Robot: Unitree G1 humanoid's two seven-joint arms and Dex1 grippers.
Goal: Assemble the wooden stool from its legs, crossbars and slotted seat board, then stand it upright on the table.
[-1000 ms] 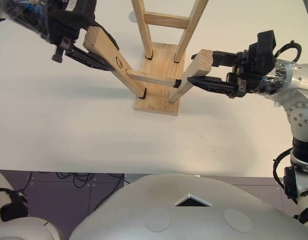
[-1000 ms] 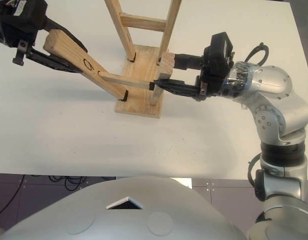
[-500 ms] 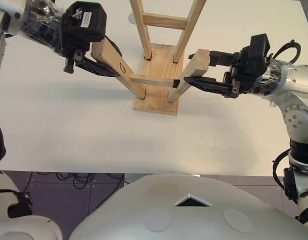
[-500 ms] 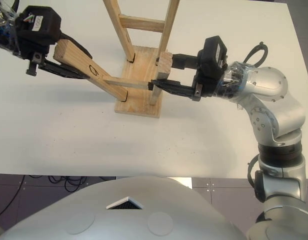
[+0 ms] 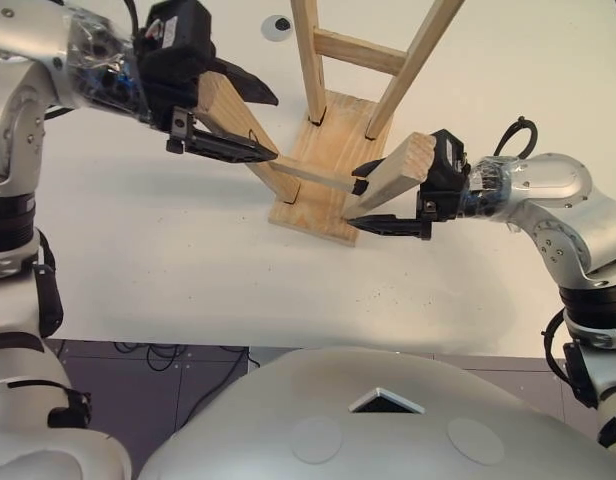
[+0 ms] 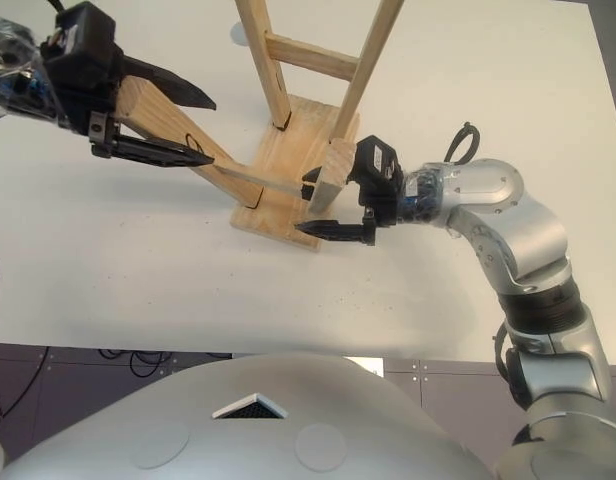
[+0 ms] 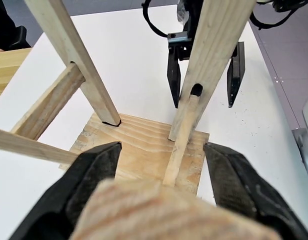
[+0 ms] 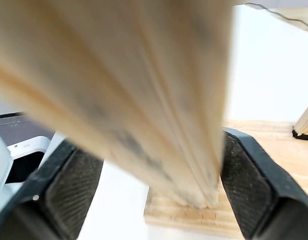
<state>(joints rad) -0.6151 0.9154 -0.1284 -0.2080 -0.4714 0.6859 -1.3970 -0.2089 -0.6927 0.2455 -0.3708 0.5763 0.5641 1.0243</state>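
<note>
- Lower than a second ago, right gripper (image 5: pixel 350 197) is open around near right leg (image 5: pixel 398 170); left gripper (image 5: pixel 276 128), now further inward, is open around near left leg (image 5: pixel 220 100).
- Seat board (image 5: pixel 303 205) is lying flat on table (image 5: pixel 138 260), legs pointing up.
- Step: likely seating the near pair. Next is calling for even downward pressure, then flipping upright.
- Count: four legs, two crossbars, one board.

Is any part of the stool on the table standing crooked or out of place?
Yes. The front left leg, between the left hand's open fingers, slants much farther outward than the back legs, so it seems not squarely seated on the seat board.
</note>
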